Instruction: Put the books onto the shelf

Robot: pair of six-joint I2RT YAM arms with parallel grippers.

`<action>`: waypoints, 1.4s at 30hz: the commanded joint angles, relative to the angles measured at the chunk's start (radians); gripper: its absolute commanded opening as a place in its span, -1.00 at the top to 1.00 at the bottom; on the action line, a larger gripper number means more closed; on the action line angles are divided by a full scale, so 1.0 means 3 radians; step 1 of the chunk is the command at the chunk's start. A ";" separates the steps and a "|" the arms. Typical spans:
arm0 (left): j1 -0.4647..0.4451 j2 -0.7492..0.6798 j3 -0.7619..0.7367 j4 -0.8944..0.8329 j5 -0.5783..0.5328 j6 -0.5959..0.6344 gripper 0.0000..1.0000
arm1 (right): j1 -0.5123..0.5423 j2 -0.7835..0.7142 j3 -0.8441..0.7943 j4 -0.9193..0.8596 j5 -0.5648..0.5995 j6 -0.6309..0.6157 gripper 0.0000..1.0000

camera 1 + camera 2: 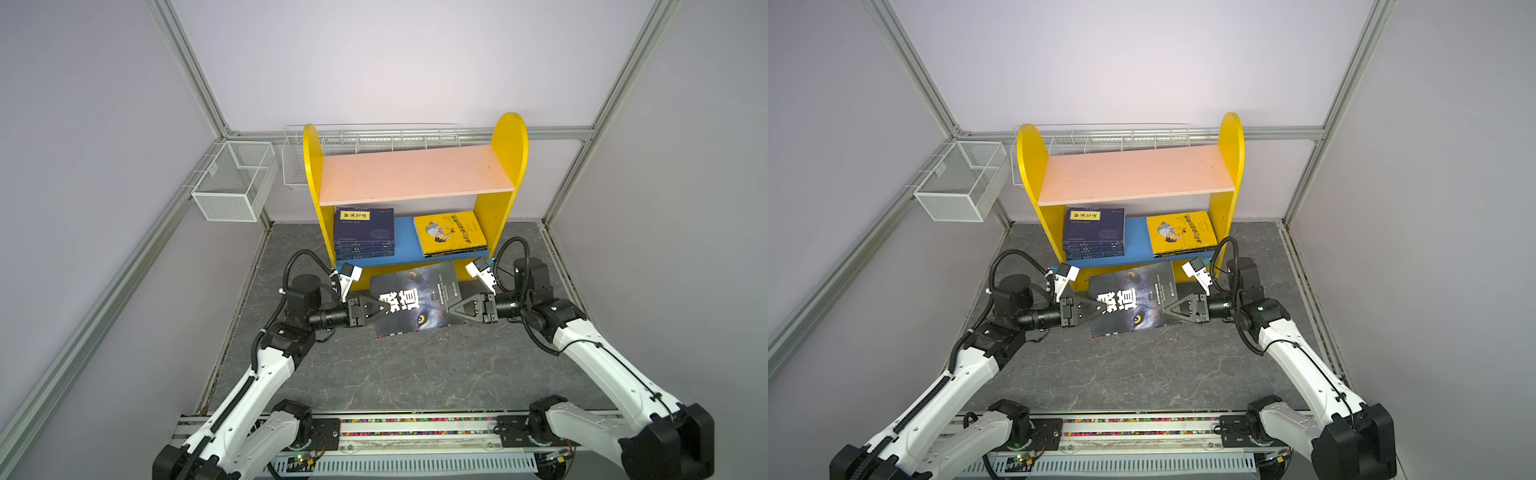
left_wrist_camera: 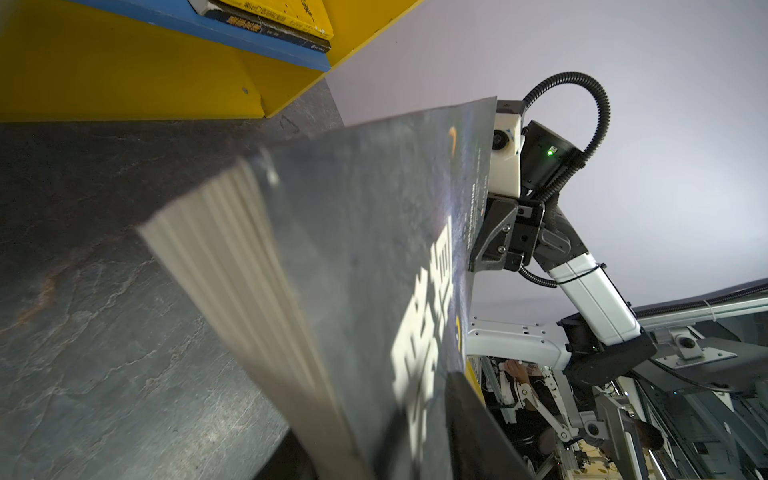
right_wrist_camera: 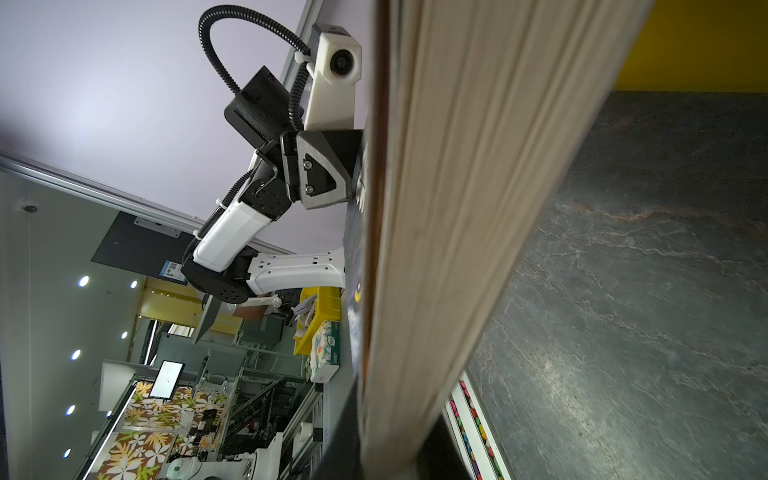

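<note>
**Carefully now: one soft book, two grips, a crowded shelf**

I have the wolf-eye book (image 1: 415, 299) slung between my two arms. It looks lifted clear of the worktop (image 1: 415, 374), near its back edge and just in front of the foot of the shelf (image 1: 509, 166). My right fingers (image 1: 452, 309) are clamped tight on the book's right edge. My left fingers (image 1: 385, 309) straddle its left edge, one above the cover and one below, partly parted. Whether they press on it yet I cannot tell.

That is my first worry. If the left side is loose when I raise the book, it would hang from one edge, swing down and likely slip. In both wrist views the page block looks fanned and soft, so it may sag in the middle. If my arms drift apart or twist against each other, the cover could tear or pull free.

Then the shelf. On the blue lower board (image 1: 405, 241) a stack of navy books (image 1: 363, 228) lies at the left. The yellow cartoon book (image 1: 451, 232) lies on darker ones at the right. The bare strip between them looks narrower than my book, so pushed in flat it would probably catch or shove both piles. Its far edge sits close to that board's front lip, and moving forward before rising could jam it. The pink upper board (image 1: 415, 174) is bare, but reaching it brings my wrists near the yellow side panels (image 1: 312, 166).
</note>
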 commanded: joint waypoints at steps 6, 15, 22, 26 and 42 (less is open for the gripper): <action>-0.0003 -0.0129 0.0188 -0.0491 -0.0030 0.0368 0.29 | -0.0037 -0.0008 0.0049 0.0083 -0.0066 -0.0120 0.87; 0.0005 -0.0089 0.0336 -0.0747 -0.0270 0.0610 0.36 | -0.0045 -0.0032 0.0044 0.0079 -0.0075 -0.0120 0.87; 0.0009 -0.0082 0.0380 -0.0739 -0.0270 0.0609 0.45 | -0.0042 -0.0042 0.0038 0.0083 -0.0071 -0.0118 0.87; 0.0008 -0.0092 0.0406 -0.0790 -0.0400 0.0625 0.77 | -0.0042 -0.0049 0.0036 0.0077 -0.0061 -0.0120 0.87; -0.0096 0.0689 0.1031 0.0205 -0.0972 0.0245 1.00 | -0.0977 -0.0003 0.0120 -0.0759 0.1654 0.0135 -0.22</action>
